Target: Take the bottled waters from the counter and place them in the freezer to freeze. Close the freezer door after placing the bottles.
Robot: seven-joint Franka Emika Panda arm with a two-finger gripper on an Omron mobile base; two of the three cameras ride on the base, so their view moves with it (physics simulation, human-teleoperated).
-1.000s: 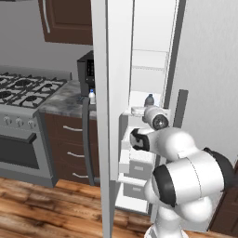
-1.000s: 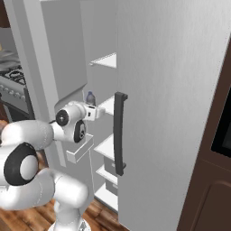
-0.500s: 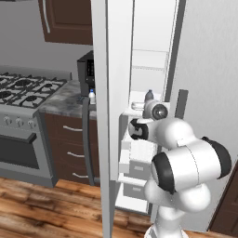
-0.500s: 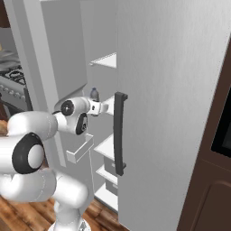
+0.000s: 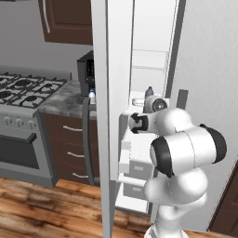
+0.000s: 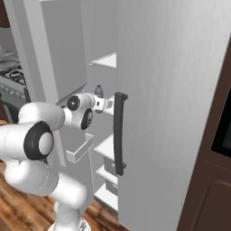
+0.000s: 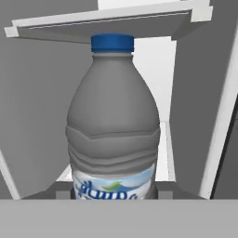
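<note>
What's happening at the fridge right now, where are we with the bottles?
The gripper is shut on the greyish bottle and holds it upright inside the open freezer, beneath a white shelf. The second bottle stands on the counter beside the dark coffee machine. The freezer door is wide open, so one bottle is going in, one is left to fetch, and closing comes last.

A home kitchen. A gas stove (image 5: 25,90) sits at nine o'clock beside a speckled stone countertop (image 5: 65,100) over dark brown drawers (image 5: 69,148). A tall grey side-by-side fridge (image 6: 180,103) stands on a wood-plank floor (image 5: 42,204).
</note>
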